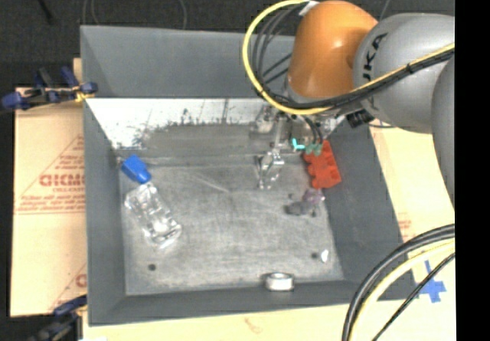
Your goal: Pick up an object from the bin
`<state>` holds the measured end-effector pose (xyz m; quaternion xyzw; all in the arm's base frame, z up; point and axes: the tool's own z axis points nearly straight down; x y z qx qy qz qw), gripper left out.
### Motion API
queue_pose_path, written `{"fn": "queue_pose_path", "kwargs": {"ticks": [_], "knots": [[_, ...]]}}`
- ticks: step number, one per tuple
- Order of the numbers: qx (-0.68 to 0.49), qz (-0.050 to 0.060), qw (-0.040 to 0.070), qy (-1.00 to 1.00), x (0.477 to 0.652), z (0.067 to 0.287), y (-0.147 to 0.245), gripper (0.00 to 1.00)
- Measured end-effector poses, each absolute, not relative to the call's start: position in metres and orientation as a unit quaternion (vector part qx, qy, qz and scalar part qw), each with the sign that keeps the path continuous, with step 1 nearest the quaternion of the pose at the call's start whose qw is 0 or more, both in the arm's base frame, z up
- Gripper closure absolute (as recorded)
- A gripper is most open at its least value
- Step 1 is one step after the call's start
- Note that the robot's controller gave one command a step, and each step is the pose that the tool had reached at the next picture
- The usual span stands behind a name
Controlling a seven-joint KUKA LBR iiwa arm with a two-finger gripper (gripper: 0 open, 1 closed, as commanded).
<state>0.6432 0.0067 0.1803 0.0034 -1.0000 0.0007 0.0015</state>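
Orange wrist cover (pixel 329 48) looms nearest me, and beneath it my gripper (pixel 268 169), its spread unreadable to me, hangs beside a red block (pixel 323 167) lying far-to-near by the grey bin's (pixel 230 240) right wall.

I see the gripper (pixel 268 169) over the floor of the bin (pixel 191 63), towards the back and right of middle. Just to its right lies a block (pixel 322 165), with a small lumpy piece (pixel 304 207) near it, in front. Well apart on the left, a cap (pixel 135 170) lies just behind a plastic container (pixel 154 218). A ring (pixel 279 281) sits against the front wall, and a tiny chip (pixel 324 257) lies near the front right corner.
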Motion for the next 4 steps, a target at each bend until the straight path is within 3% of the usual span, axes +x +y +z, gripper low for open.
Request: {"fn": "queue_pose_path", "kwargs": {"ticks": [1,2,3,4], "knots": [[0.036,0.002,0.0,-0.999,0.631,0.124,-0.132,0.0],[-0.073,-0.001,-0.006,-0.997,0.603,0.074,-0.116,0.0],[-0.062,-0.009,-0.008,-0.998,0.583,0.074,-0.146,0.0],[-0.063,-0.005,-0.009,-0.998,0.583,0.076,-0.149,1.0]]}}
